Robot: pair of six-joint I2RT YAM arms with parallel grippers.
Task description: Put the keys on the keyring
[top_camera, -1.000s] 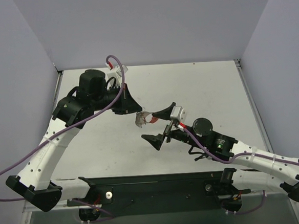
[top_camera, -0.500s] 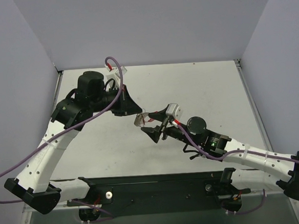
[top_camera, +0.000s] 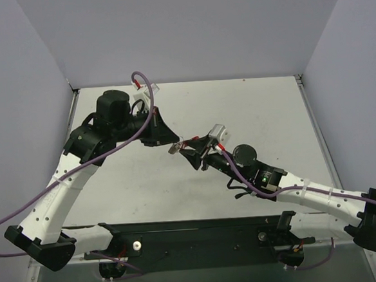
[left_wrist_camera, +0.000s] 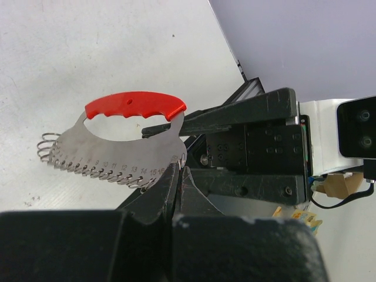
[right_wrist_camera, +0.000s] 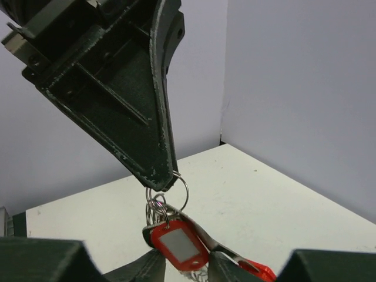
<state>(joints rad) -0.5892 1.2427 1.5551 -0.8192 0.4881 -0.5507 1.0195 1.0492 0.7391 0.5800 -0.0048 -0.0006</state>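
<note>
The keyring point(left_wrist_camera: 117, 147) is a loop with a thick red arc point(left_wrist_camera: 135, 106) on top and a silvery, numbered, ridged band below, held above the table. My left gripper point(left_wrist_camera: 179, 170) is shut on a small ring at the band's right end. In the top view the left gripper point(top_camera: 174, 144) meets my right gripper point(top_camera: 192, 152) mid-table. The keys point(right_wrist_camera: 179, 244) show as a red plastic tag with a grey window, hanging from small rings point(right_wrist_camera: 176, 189) under the left fingers point(right_wrist_camera: 141, 117). My right gripper point(right_wrist_camera: 185, 261) has a finger against each side of that tag. No key blade shows.
The white table point(top_camera: 263, 110) is enclosed by grey-purple walls at the back and sides. A black rail point(top_camera: 194, 234) with the arm bases runs along the near edge. Purple cables point(top_camera: 141, 76) loop off both arms.
My right gripper has shifted a little beside the left gripper, and its jaws have narrowed from wide open onto the red tag. The left gripper has stayed shut on the keyring.
</note>
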